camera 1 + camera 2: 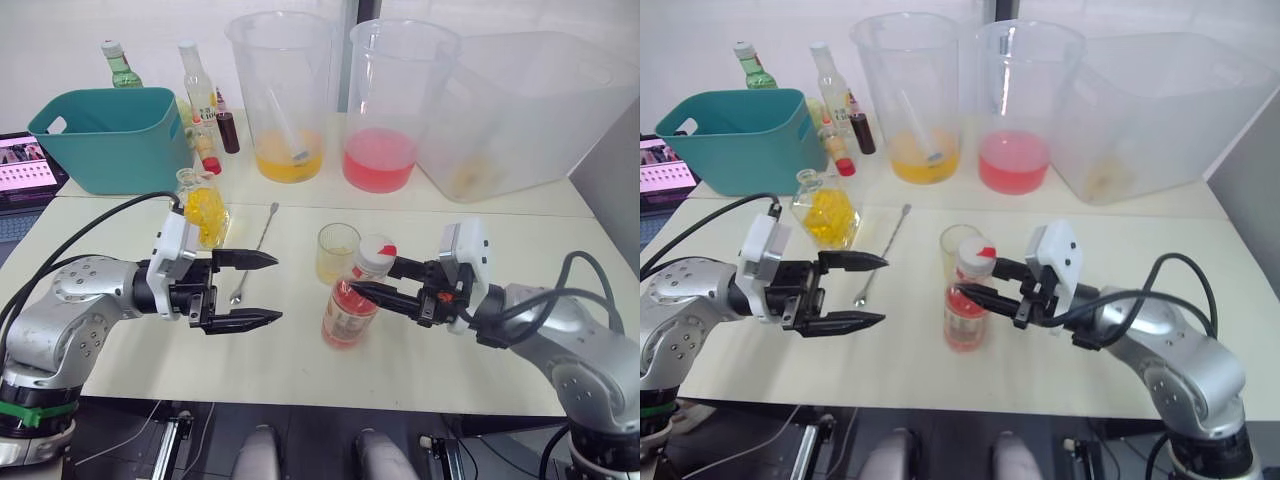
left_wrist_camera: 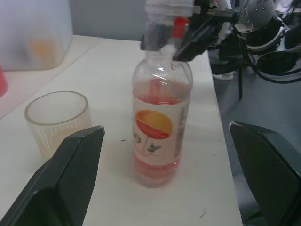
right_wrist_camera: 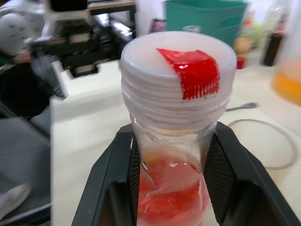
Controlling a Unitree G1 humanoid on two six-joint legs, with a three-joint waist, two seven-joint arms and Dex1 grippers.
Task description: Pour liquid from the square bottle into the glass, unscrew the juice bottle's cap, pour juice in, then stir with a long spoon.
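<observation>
Right wrist view, capped juice bottle (image 3: 171, 188) part-full of pink-red liquid, right pincer (image 3: 170, 155) clamping neck

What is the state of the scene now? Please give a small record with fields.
juice bottle: upright on table, cap on
right pincer: shut on the bottle's neck, below the cap
left pincer: open, holding nothing, facing the bottle
glass: behind the bottle, yellowish liquid inside
square bottle: standing behind the left pincer
long spoon: lying on table

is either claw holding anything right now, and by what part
The right claw grips the juice bottle by its neck, just under the cap. The left claw is open and holds nothing.
</observation>
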